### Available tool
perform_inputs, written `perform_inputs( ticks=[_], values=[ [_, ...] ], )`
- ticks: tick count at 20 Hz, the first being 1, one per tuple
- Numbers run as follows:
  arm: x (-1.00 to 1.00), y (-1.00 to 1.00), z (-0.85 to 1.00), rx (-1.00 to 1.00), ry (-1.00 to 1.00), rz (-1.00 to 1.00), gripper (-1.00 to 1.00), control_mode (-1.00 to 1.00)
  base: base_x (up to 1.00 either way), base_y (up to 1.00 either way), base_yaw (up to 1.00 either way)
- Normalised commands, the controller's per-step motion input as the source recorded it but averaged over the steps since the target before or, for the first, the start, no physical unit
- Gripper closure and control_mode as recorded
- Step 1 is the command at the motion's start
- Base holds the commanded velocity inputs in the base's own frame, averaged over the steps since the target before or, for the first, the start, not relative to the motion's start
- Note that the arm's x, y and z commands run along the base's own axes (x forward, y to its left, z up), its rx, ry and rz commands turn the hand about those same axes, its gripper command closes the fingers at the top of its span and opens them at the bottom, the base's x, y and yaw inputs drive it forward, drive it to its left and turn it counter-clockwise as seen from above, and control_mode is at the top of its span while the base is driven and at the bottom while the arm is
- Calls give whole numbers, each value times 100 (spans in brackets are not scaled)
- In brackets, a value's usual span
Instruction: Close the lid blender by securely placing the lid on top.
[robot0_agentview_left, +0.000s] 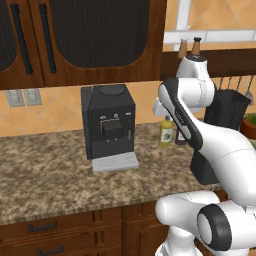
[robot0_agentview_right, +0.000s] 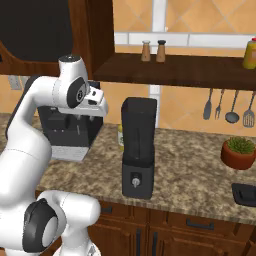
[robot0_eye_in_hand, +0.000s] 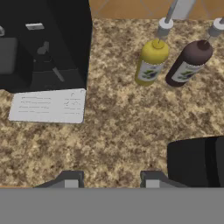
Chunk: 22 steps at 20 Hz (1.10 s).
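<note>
1. Granite tabletop (robot0_agentview_right: 195, 165) carrying every item.
2. Coffee machine (robot0_agentview_left: 108, 120) with grey tray, at the back wall.
3. Blender (robot0_agentview_right: 138, 150), upright near the front edge, right of the coffee machine; jar top uncovered.
4. Yellow bottle (robot0_eye_in_hand: 151, 62) and dark bottle (robot0_eye_in_hand: 189, 64), side by side by the wall.
5. Hand (robot0_eye_in_hand: 109, 178), raised over bare tabletop between coffee machine and blender, open, empty.

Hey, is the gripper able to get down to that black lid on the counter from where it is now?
Probably yes, but not directly. The lid lies flat at the counter's far right, beyond the blender. The gripper hangs on the blender's other side, so it must go over or around.
</note>
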Motion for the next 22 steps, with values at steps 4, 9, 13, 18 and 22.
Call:
perform_inputs(
  ticks=[4, 9, 13, 18, 22],
  values=[
    [-1, 0, 0, 0, 0, 0, -100, -100, 0, 0, 0],
    [0, 0, -2, 0, 0, 0, -100, 100, -65, -40, -11],
    [0, 0, 0, 0, 0, 0, -100, 100, -90, -88, -21],
    [0, 0, 0, 0, 0, 0, -100, 100, -1, -100, -7],
    [0, 0, 0, 0, 0, 0, -100, 100, 50, -72, 0]
  ],
)
